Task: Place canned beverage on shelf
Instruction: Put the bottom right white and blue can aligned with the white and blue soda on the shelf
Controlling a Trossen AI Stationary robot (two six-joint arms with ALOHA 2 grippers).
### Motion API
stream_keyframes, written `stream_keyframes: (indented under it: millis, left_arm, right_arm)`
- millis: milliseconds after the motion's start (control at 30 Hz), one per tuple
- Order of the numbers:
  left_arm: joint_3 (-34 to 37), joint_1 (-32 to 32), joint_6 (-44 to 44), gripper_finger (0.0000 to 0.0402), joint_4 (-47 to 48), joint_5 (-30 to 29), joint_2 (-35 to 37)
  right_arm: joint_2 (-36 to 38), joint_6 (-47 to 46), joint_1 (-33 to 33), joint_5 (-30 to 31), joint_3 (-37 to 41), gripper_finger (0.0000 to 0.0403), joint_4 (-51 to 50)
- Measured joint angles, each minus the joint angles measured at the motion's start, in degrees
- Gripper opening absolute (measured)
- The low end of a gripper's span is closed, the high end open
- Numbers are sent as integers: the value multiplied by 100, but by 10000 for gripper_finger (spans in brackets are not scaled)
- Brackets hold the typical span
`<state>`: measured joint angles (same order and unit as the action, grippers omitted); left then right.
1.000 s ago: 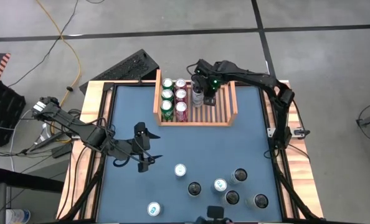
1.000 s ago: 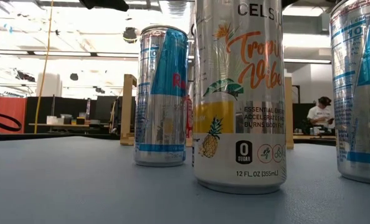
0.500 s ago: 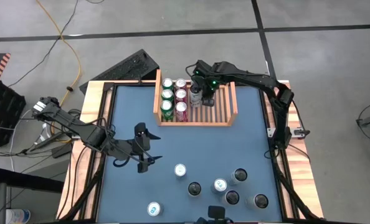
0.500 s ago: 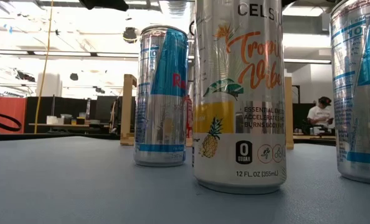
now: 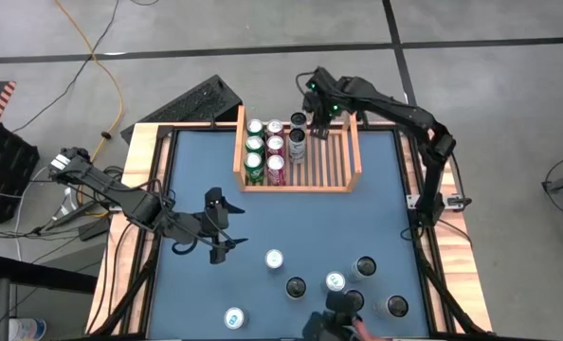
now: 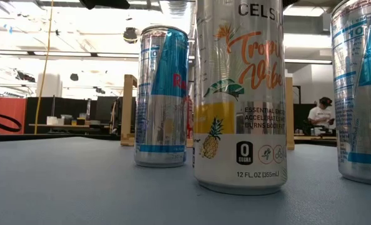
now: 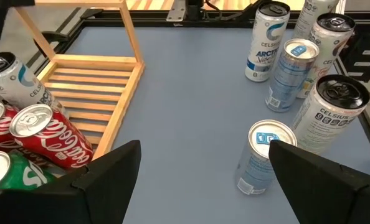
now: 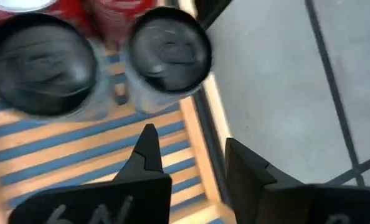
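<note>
Left side of table (image 5: 376,218): left gripper (image 5: 227,227) hovers above the blue top, jaws spread wide and empty, facing the loose cans; I judge it is waiting.
Shelf (image 5: 334,166): stands at the far middle of the table, its left part filled.
Done: eight cans (image 5: 275,145) stand upright on the shelf. That is three green in the left column, three red beside them, and two dark-topped ones (image 5: 298,142) starting a third column at the far end.
Right gripper (image 5: 319,104): sits over the shelf's far edge, just right of those two dark-topped cans. Its jaws are partly spread with nothing between them, so the latest can looks delivered.
Left to do: seven loose cans (image 5: 335,281) stand on the near half of the table. Most cluster right of centre, and one stands alone further left at the near edge.
Open room on shelf: the near spot of the third column and the whole right part show bare slats.
Edges: raised walls run along the shelf's left and right sides. A can should come in from above, clear of the right wall and of its neighbours.
Table room: the wide bare strip between shelf and loose cans gives either arm a free path.
</note>
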<state>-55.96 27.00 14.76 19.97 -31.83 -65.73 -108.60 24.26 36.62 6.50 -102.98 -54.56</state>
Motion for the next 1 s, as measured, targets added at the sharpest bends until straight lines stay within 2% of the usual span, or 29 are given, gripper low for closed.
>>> stream_keyframes:
  millis: [400,1000]
  left_arm:
    - [0,0,-76,341,-15,-48,-2]
    - [0,0,-50,341,-9,-49,-2]
  right_arm:
    - [-507,143,152,-202,15,97,115]
    - [-533,469,172,-339,13,97,435]
